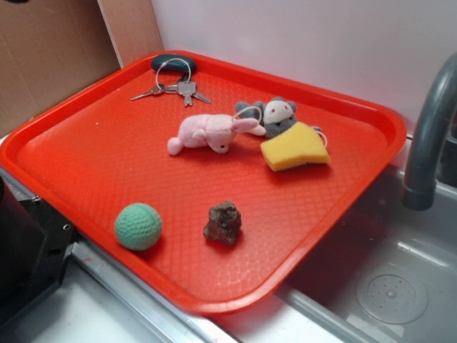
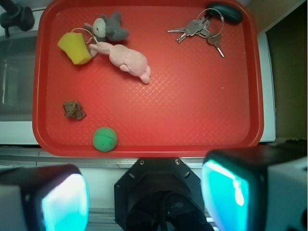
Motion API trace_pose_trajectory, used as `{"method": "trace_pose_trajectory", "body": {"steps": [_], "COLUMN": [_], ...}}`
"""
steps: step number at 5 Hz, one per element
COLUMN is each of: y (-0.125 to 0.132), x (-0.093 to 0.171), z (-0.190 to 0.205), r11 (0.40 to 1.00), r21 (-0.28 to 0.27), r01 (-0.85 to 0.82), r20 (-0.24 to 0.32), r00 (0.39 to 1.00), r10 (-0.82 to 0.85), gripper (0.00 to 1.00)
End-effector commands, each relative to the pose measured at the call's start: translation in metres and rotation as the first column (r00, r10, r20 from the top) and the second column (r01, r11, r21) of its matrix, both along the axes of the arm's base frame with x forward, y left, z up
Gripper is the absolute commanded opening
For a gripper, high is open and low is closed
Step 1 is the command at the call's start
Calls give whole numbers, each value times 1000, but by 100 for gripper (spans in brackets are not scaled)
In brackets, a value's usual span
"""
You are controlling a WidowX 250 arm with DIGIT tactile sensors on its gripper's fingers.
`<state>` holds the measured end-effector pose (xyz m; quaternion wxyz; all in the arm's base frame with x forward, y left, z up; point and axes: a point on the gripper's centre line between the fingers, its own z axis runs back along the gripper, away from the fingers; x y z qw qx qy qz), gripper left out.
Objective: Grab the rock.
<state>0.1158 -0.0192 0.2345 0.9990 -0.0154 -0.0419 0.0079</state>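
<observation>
The rock (image 1: 223, 223) is a small jagged dark brown-grey lump on the red tray (image 1: 86, 153), near its front edge, right of a green crocheted ball (image 1: 138, 226). In the wrist view the rock (image 2: 73, 110) lies at the tray's left side, up and left of the ball (image 2: 105, 139). My gripper (image 2: 144, 197) is high above and behind the tray's near rim, far from the rock. Its two cyan-padded fingers (image 2: 65, 202) stand wide apart with nothing between them. The gripper does not show in the exterior view.
On the tray (image 2: 192, 96) lie a pink plush rabbit (image 1: 208, 133), a grey plush mouse (image 1: 275, 116), a yellow sponge wedge (image 1: 295, 146) and keys on a ring (image 1: 178, 84). A grey faucet (image 1: 428, 136) and sink (image 1: 385, 286) are to the right. The black robot base (image 2: 159, 192) is below the gripper.
</observation>
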Motion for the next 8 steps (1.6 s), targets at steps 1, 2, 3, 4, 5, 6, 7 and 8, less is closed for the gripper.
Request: {"method": "trace_pose_trajectory", "body": {"steps": [1,2,3,4,5,6,7,8], "y": [0,-50,-83,-99,-99,-99,-99,-100], "x": [0,44,43,47,47,47,47,41], "z": [0,-50,-81,-106,-106,-106,-106,-144], "r11": [1000,969,872,725,725,725,725,711], "r21": [0,13,-64,-88,-88,-88,-88,-56], "r01": [0,247,485,684,684,684,684,701], "r20": [0,25,135,129,129,129,129,67], "r00": [1000,969,870,729,729,729,729,713], "r10": [0,-247,-473,-672,-672,-672,-672,-698], "gripper": [100,100,100,100,100,100,100,100]}}
